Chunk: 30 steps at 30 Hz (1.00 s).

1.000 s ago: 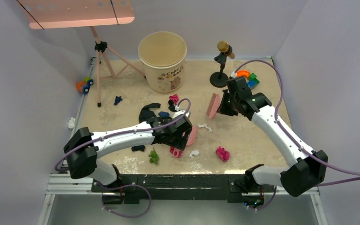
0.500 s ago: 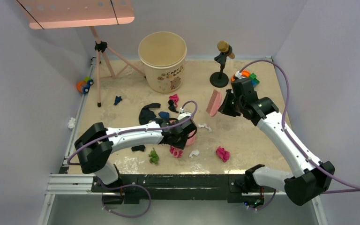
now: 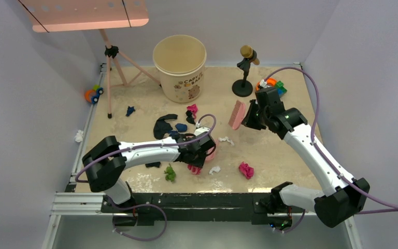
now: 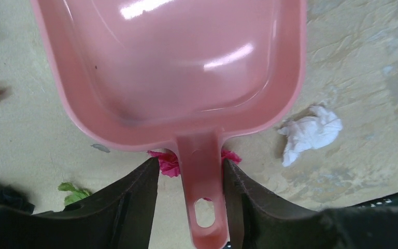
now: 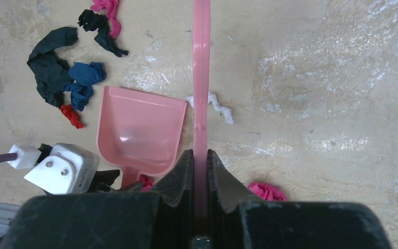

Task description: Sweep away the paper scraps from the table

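My left gripper (image 3: 203, 148) (image 4: 190, 166) stands astride the handle of a pink dustpan (image 4: 176, 67) that lies flat on the table (image 3: 285, 150). The jaws are open, with a gap on the left side of the handle. My right gripper (image 3: 249, 116) (image 5: 200, 155) is shut on a pink brush (image 3: 236, 115) (image 5: 201, 78), held above the table right of the pan (image 5: 140, 129). Paper scraps lie around: a white one (image 4: 311, 132), magenta (image 3: 246, 169), green (image 3: 170, 173), white (image 3: 227, 140), black (image 3: 163, 124), blue (image 3: 181, 127) and red (image 5: 72, 115).
A beige bucket (image 3: 180, 67) stands at the back centre. A microphone stand (image 3: 244, 72) and toy blocks (image 3: 274, 87) are at the back right, a tripod (image 3: 111, 72) at the back left. A white wad (image 3: 79, 136) lies off the table's left edge.
My right arm kept the brush in about the same place. My left arm moved down a little, and the dustpan went from tilted to lying flat.
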Each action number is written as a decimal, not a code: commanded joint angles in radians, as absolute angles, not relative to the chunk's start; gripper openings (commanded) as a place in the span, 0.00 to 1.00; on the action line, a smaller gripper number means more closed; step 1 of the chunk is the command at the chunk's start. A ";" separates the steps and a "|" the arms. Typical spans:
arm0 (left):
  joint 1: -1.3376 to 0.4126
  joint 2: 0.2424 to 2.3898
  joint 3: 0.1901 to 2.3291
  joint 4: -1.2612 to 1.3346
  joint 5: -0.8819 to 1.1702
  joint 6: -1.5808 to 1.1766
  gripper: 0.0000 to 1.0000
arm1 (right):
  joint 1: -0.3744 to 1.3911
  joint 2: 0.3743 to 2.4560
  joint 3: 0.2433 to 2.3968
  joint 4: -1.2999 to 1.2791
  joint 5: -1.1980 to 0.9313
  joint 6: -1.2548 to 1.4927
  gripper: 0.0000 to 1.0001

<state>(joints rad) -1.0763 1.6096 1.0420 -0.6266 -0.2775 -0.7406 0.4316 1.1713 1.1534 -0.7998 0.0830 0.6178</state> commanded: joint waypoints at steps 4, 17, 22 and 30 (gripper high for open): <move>-1.129 1.546 0.944 -0.550 -0.399 -0.823 0.54 | 0.432 1.148 1.149 -0.773 0.081 0.621 0.00; -1.144 1.514 0.896 -0.475 -0.474 -0.812 0.35 | 0.433 1.140 1.146 -0.778 0.087 0.621 0.00; -1.146 1.504 0.889 -0.464 -0.478 -0.813 0.17 | 0.433 1.139 1.155 -0.781 0.083 0.620 0.00; -1.142 1.310 1.004 -0.725 -0.522 -0.800 0.09 | 0.433 1.120 1.157 -0.739 0.006 0.598 0.00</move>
